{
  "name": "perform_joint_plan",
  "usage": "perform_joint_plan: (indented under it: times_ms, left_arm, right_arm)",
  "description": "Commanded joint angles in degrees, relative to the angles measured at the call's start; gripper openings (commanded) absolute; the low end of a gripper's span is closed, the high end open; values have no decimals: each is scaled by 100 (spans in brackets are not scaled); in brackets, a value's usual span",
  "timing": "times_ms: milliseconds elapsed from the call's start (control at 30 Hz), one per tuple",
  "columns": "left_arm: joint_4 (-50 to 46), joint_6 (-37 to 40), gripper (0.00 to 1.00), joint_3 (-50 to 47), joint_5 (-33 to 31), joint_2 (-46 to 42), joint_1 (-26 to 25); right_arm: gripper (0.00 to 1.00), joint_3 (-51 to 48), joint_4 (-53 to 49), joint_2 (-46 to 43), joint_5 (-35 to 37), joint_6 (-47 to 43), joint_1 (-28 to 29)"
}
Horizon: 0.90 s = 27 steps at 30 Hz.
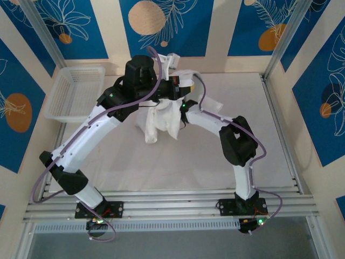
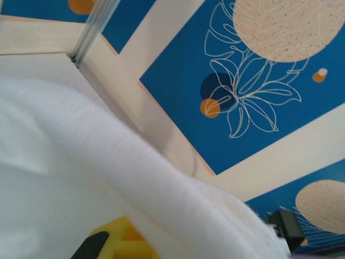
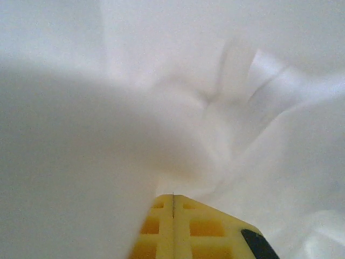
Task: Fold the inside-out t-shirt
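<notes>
- The shirt hangs as a white, wrinkled bunch over the middle of the table, somewhat nearer the far edge than the near one.
- Its top is gathered where the two grippers meet, and its lower end reaches down to the tabletop or just above it; I cannot tell whether it touches.
- The left gripper reaches in from the left, at the top of the bunch.
- From the left wrist, a thick fold of the shirt runs across the lower left and lies over a yellow finger at the bottom edge. The tips are covered by cloth; the jaws stand closed, pinching the shirt.
- The right gripper comes in from the right, just beside the left one and a little nearer the near edge.
- From the right wrist, the right gripper shows its two yellow fingers pressed together with only a thin seam between them, nipping the shirt, which billows all around them.
- A white mesh basket sits at the far left corner of the table, well apart from the shirt.
- Behind the cloth in the left wrist view stands a blue wall panel with a white flower outline and tan discs.
</notes>
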Motion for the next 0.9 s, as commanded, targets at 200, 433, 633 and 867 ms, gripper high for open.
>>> perform_joint_plan:
  times_ms: [200,433,633,867]
  left_arm:
    - [-36,564,0,914,723,-133,-692]
    - [-175,1432,0,498,-139,-780,-861]
    - [169,1786,0,521,403,-1023,-1130]
    - [-896,2517,0,1726,317,-657,-1616]
  right_arm:
    - [0,1789,-1232,1502,-249,272,-118]
    - [0,2628,-1674,1147,-283,-145,-64]
    - [0,2386,-1715,1423,31,-310,-99]
    - [0,2887,-2797,2464,-261,-503,-152]
